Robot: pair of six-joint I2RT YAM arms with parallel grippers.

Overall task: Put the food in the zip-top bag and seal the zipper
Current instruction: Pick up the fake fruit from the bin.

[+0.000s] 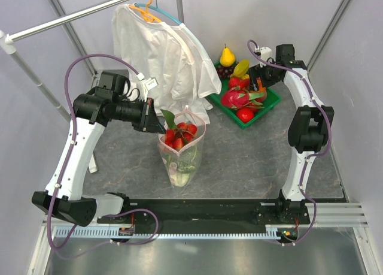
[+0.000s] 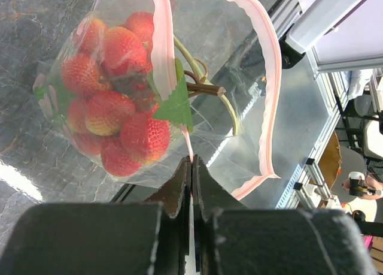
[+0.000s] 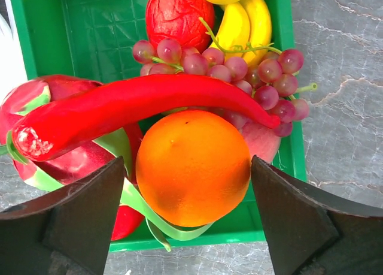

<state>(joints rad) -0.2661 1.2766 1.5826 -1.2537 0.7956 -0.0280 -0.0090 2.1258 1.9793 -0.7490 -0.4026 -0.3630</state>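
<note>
The clear zip-top bag (image 1: 182,152) stands upright mid-table with its mouth open. A red strawberry bunch (image 1: 181,135) sits at its top, and pale green food lies below. My left gripper (image 1: 157,120) is shut on the bag's pink zipper strip (image 2: 165,59) and holds that edge up; the strawberries (image 2: 119,101) show through the plastic. My right gripper (image 1: 258,83) hangs open over the green tray (image 1: 251,120). An orange (image 3: 192,167) lies between its two fingers (image 3: 90,209). A red chilli (image 3: 137,101), purple grapes (image 3: 239,68) and bananas (image 3: 242,23) lie by it.
A white shirt (image 1: 161,59) hangs on hangers from a rail at the back left, just behind the bag. A pear (image 1: 227,56) and a dragon fruit (image 1: 238,98) also sit in the tray. Grey walls close the back and sides.
</note>
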